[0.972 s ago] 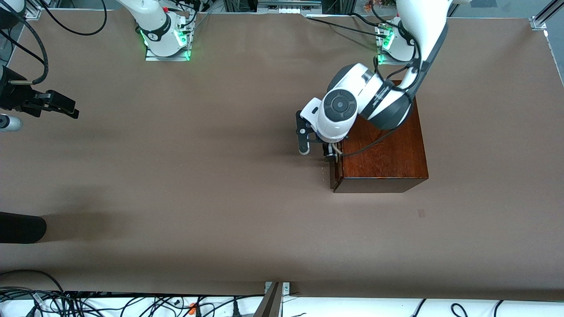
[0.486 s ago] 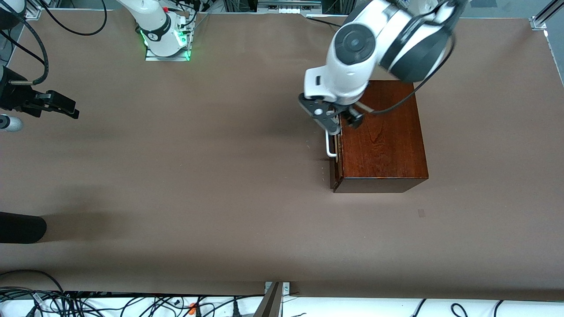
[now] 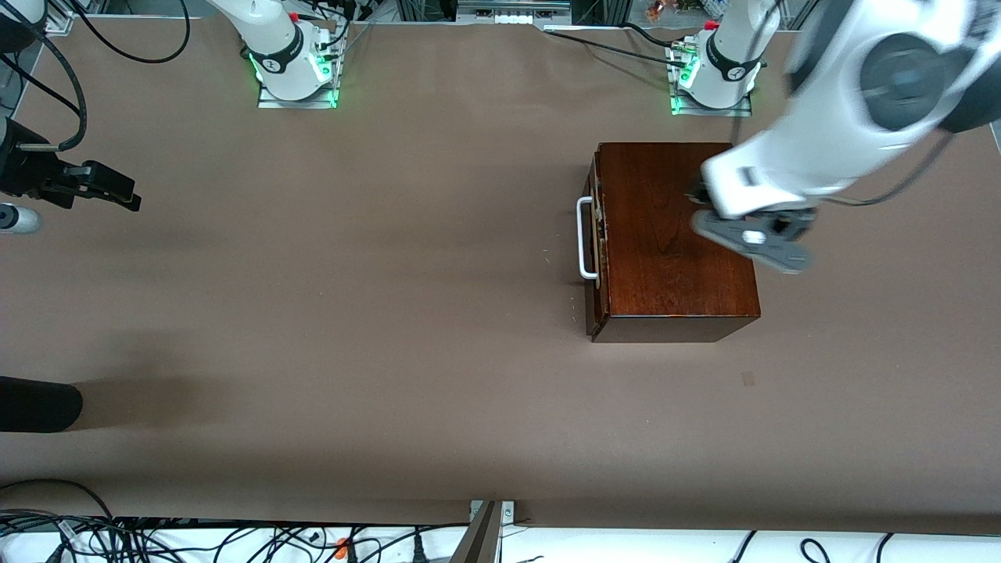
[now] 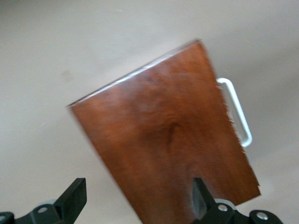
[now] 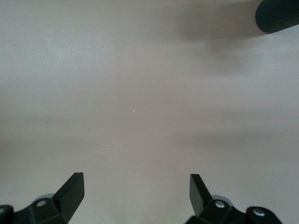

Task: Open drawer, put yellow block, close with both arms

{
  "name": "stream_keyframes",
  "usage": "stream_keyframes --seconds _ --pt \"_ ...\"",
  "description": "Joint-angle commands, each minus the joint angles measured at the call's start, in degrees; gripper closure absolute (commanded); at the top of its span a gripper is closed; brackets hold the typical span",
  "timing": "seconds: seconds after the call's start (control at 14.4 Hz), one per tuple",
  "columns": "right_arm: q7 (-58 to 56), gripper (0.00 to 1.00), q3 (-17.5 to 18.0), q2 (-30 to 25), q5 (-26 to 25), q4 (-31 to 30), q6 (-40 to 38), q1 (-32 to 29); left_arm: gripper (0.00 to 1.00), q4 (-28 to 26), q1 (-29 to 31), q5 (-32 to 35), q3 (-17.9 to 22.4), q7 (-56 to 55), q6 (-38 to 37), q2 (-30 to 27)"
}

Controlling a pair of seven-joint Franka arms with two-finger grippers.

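Observation:
The dark reddish-brown wooden box stands near the left arm's base. The drawer sits pushed in, with a thin pale strip showing at its front, and its white handle points toward the right arm's end. My left gripper is open and empty in the air over the box's edge away from the handle. The left wrist view shows the box top, the handle and my left gripper spread wide. My right gripper waits open over bare table at the right arm's end, also open in its wrist view. The yellow block is out of view.
A black rounded object lies at the table's edge toward the right arm's end, nearer the front camera; it also shows in the right wrist view. Cables run along the table's near edge. Brown tabletop spreads around the box.
My left gripper has left the drawer handle, risen and swung across the box top toward the left arm's end. The handle now shows fully. The right arm has not moved.

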Motion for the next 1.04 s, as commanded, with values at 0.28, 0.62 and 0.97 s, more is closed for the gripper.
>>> stream_keyframes --seconds 0.28,0.62,0.97 --pt "-0.48 0.00 0.80 -0.53 -0.54 -0.55 0.44 -0.76 0.00 -7.61 0.61 -2.11 9.60 -9.10 7.08 -8.46" --pt "-0.48 0.00 0.80 -0.53 -0.54 -0.55 0.44 -0.76 0.00 -13.86 3.34 -2.20 8.90 -10.08 7.16 -12.43" --pt "-0.48 0.00 0.80 -0.53 -0.54 -0.55 0.44 -0.76 0.00 -14.22 3.61 -2.37 8.72 -9.98 6.90 -12.43"
